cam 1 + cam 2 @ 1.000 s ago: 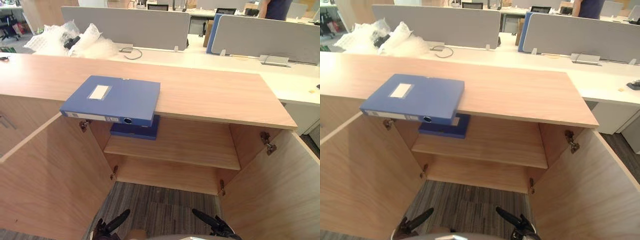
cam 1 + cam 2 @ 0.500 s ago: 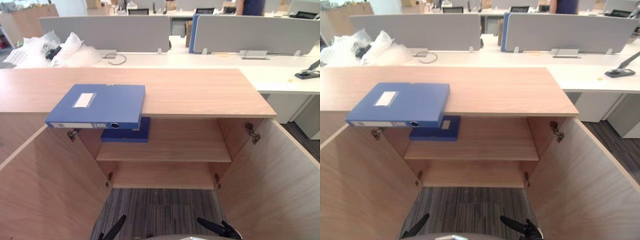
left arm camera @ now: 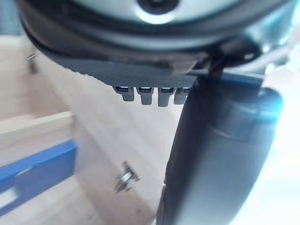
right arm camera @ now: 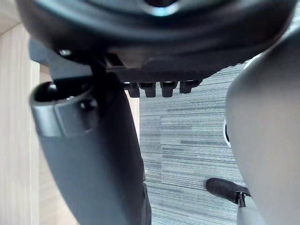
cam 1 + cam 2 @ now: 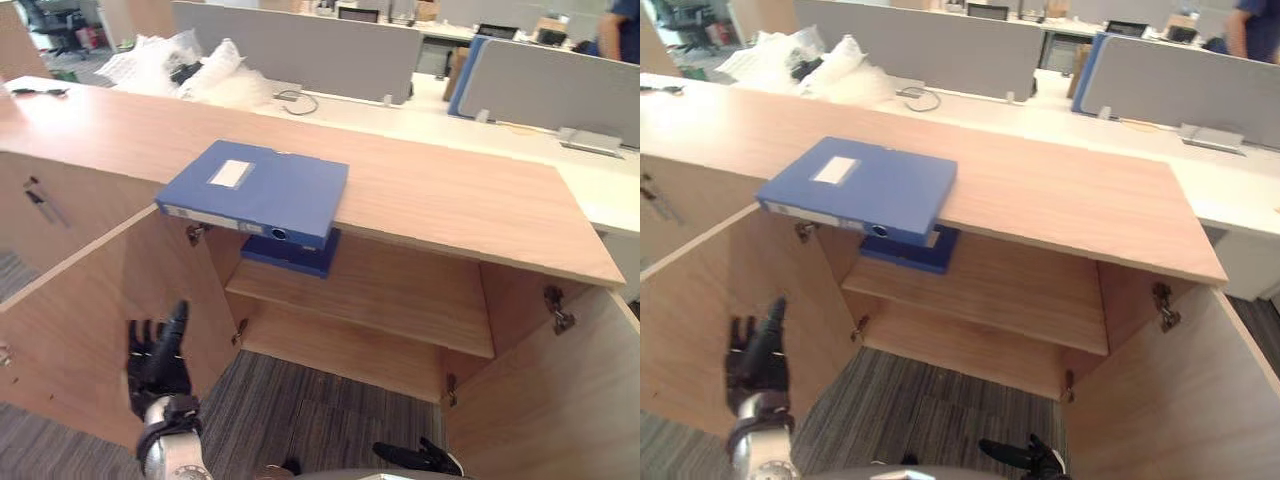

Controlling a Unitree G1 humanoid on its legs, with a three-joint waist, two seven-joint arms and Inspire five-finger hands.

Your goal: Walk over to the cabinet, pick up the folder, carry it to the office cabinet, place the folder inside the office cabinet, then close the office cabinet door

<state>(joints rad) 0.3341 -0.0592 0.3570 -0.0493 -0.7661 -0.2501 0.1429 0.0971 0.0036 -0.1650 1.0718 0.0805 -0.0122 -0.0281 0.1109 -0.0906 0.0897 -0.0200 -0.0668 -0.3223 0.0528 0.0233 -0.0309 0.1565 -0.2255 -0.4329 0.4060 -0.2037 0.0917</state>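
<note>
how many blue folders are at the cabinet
2. One folder lies on the cabinet top, overhanging its front edge; a second folder lies on the upper shelf just beneath it. The lower shelf is partly out of view, so more may be hidden.

Left hand (image 5: pixel 156 368) upright at lower left, fingers straight, spread. Right hand (image 5: pixel 418 459) low, fingers relaxed.

Left hand (image 5: pixel 158 362) now up by door (image 5: pixel 80 320)

Folder (image 5: pixel 255 190) on cabinet (image 5: pixel 450 200) (second folder (image 5: pixel 290 252) inside)
</note>
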